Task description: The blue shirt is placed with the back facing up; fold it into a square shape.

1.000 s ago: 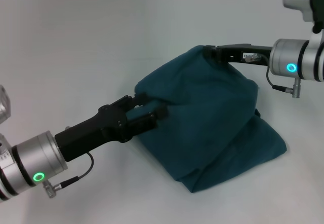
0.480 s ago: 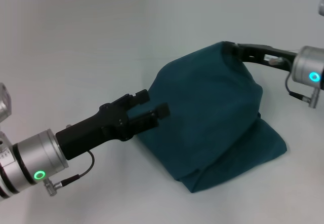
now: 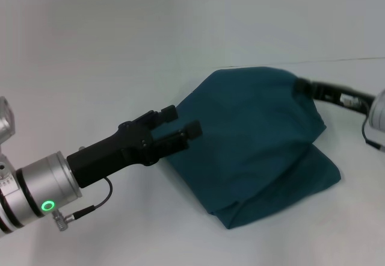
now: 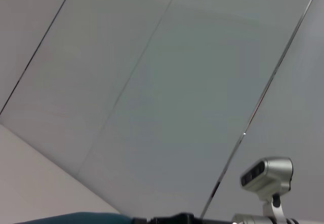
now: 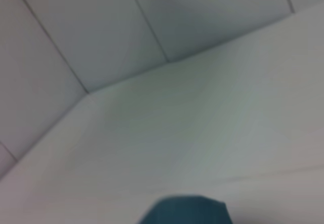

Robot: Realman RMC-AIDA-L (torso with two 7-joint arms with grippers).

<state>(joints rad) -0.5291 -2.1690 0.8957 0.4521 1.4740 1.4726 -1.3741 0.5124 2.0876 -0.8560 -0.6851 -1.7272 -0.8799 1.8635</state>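
Note:
The blue shirt lies bunched in a thick folded heap at the right of the white table. Its upper layer is lifted and drawn toward the right. My right gripper reaches in from the right edge and is shut on that raised layer at its far corner, fingertips buried in cloth. My left gripper stands open beside the shirt's left edge, with nothing between its fingers. A strip of the shirt shows in the left wrist view. A patch of the shirt shows in the right wrist view.
The white table spreads behind and to the left of the shirt. A panelled grey wall rises behind it. A silver part of the right arm shows in the left wrist view.
My left gripper stayed open by the shirt's left edge. My right gripper moved right and lower, pulling the raised layer with it.

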